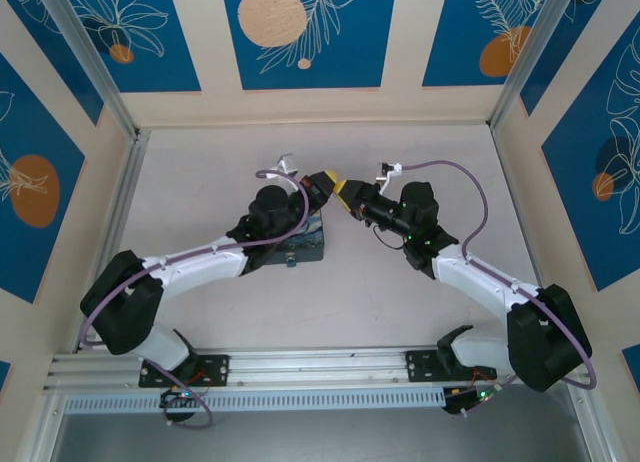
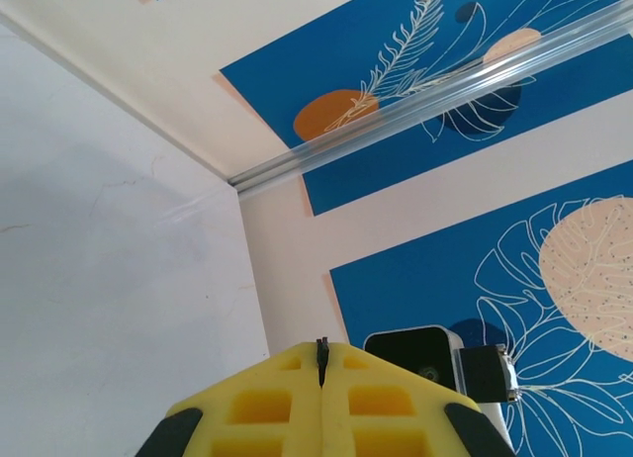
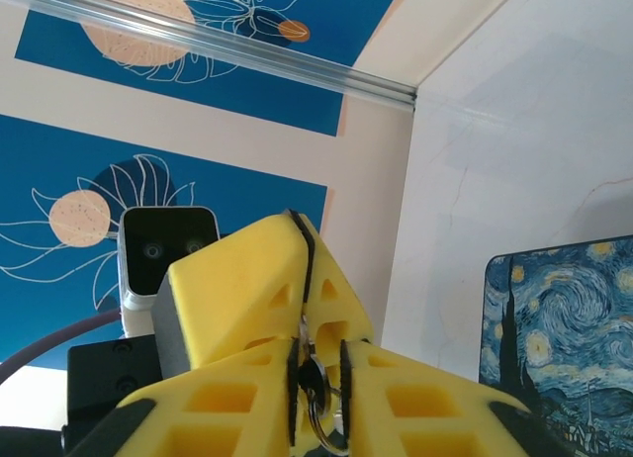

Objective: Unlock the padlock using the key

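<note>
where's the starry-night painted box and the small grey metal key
starry-night painted box (image 3: 559, 328): right wrist view, swirly lid
small grey metal key (image 3: 313, 380): right wrist view, dark head above its ring

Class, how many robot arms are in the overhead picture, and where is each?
2. The left arm reaches in from the bottom left, the right arm from the bottom right, meeting near the painted box.

Bright, soft light is falling evenly on the flat pale grey table (image 1: 400, 302), only faint shadows are lying on it, the long silver metal rail (image 2: 445, 89) is shining a little, and the close yellow foam fingers (image 2: 267, 408) are looking slightly fuzzy.
</note>
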Motion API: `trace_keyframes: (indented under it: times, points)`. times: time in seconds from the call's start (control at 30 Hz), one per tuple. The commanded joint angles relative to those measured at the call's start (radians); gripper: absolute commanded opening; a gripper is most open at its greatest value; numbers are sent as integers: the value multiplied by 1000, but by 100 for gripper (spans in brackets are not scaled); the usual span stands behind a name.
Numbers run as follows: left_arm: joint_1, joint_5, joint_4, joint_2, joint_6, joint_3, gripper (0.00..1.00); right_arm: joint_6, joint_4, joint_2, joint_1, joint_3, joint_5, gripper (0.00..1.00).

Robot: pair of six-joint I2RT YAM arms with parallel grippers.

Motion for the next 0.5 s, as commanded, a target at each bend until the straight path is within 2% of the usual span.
trace_keyframes:
  times: [0.0,0.1,0.2,0.33,0.37,0.47]
  points:
    - [-15,-15,46,7,-4,-7,0,4,34,6,6,19,2,16]
    - [-16,-17,39,8,-10,-7,0,3,29,6,4,16,-1,2]
    - [-16,-26,-23,1,-27,5,2,2,7,-1,-7,12,-9,0]
    - [-4,-37,-239,-52,-49,37,63,-89,-146,-44,-31,22,-23,0]
    - [2,-38,-321,-74,-48,52,72,-152,-227,-65,-32,34,-12,0]
    - [23,-22,-556,-132,-37,109,80,-359,-470,-121,-25,80,72,0]
